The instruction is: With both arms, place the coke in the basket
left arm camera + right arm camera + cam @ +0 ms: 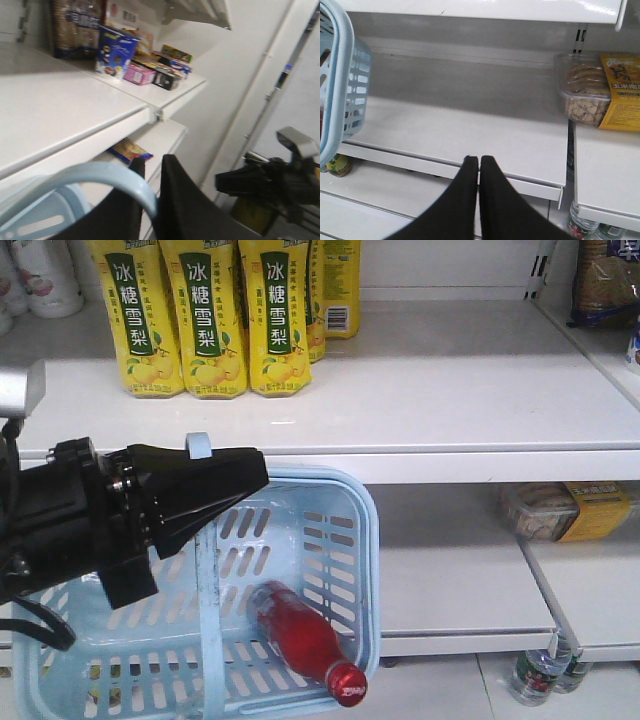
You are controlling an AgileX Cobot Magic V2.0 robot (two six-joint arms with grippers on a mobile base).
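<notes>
The coke [300,638] lies on its side inside the pale blue basket [350,540], red cap toward the near right corner. The basket hangs tilted in front of the lower shelf. My left gripper [258,476] is shut on the basket's swing handle [198,447]. In the left wrist view the handle [120,177] passes between the left gripper's [153,165] black fingers. My right gripper [479,159] is shut with nothing in it, to the right of the basket [342,95], over the lower shelf's edge. The right arm [260,182] also shows in the left wrist view.
Yellow pear-drink bottles [205,320] stand on the upper shelf [430,410]. Snack packs [565,510] lie on the lower shelf at the right, seen as a clear nut tray [585,90]. Small bottles [540,675] stand under the shelf. Boxes [145,70] line a side shelf.
</notes>
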